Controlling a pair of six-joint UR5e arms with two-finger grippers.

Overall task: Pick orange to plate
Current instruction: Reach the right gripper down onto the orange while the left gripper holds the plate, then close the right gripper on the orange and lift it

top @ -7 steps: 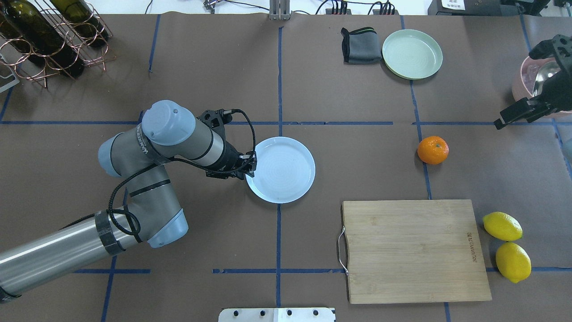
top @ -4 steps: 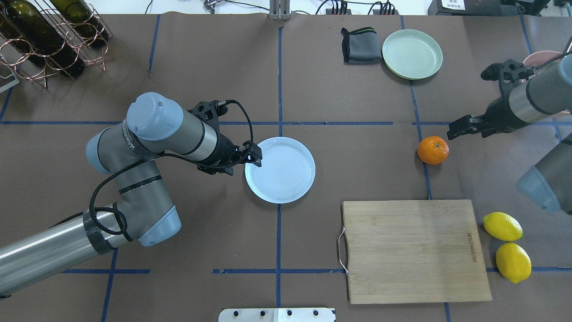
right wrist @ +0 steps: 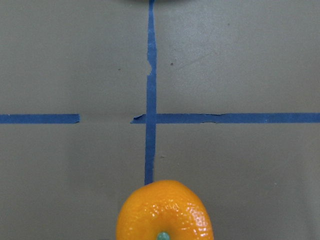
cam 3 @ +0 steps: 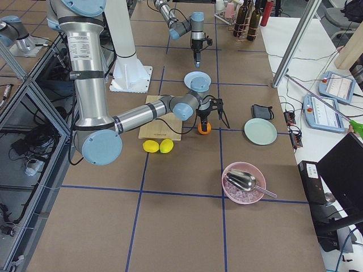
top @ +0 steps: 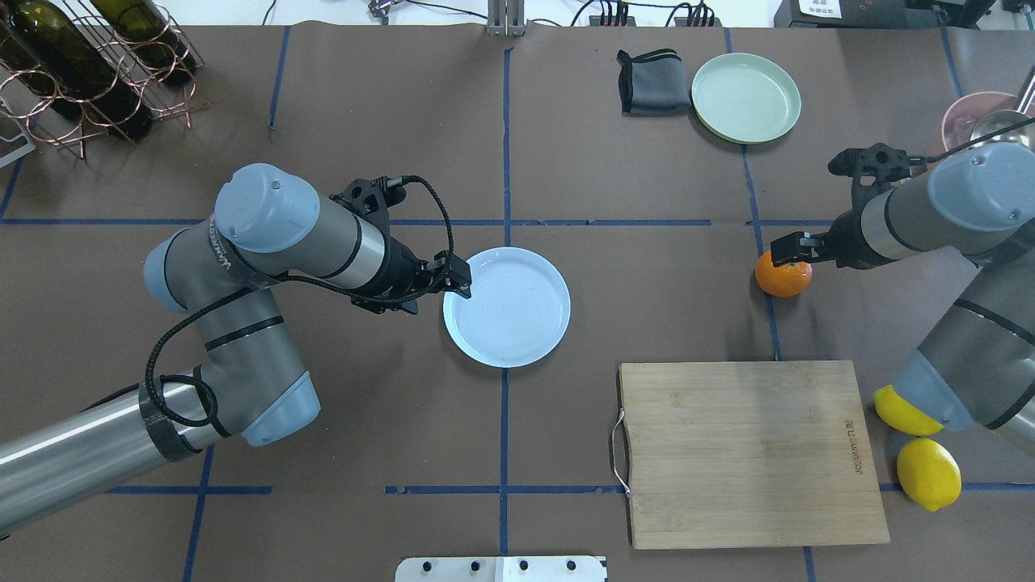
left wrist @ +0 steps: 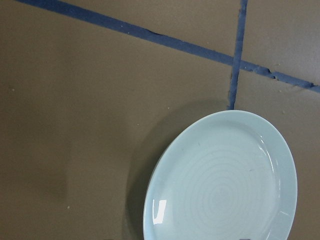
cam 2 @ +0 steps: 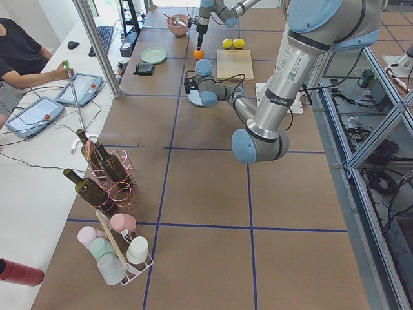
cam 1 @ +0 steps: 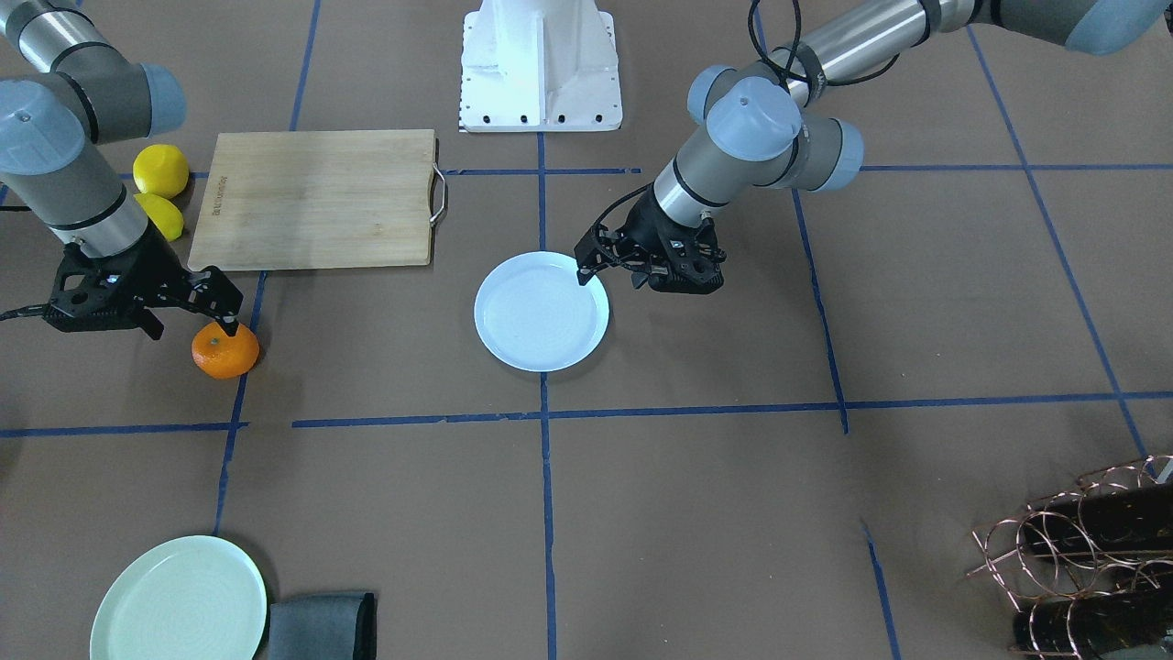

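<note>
The orange (top: 783, 276) sits on the brown table right of centre, on a blue tape line; it also fills the bottom edge of the right wrist view (right wrist: 165, 215). My right gripper (top: 791, 247) hangs just above and slightly beyond the orange (cam 1: 224, 351), open, with nothing between its fingers. The white plate (top: 507, 307) lies flat at the table's middle and has nothing on it. My left gripper (top: 457, 276) hovers at the plate's left rim, open and holding nothing. The left wrist view shows the plate (left wrist: 220, 185) below it.
A wooden cutting board (top: 748, 453) lies near the robot's side, with two lemons (top: 928, 473) to its right, partly under my right arm. A pale green plate (top: 745, 97) and grey cloth (top: 653, 81) sit far back. Wine rack (top: 89, 65) at far left; pink bowl (top: 970, 113) at far right.
My right arm has swung in from the table's right edge until its gripper is over the orange. My left gripper has lifted off the plate's rim and drawn slightly back.
</note>
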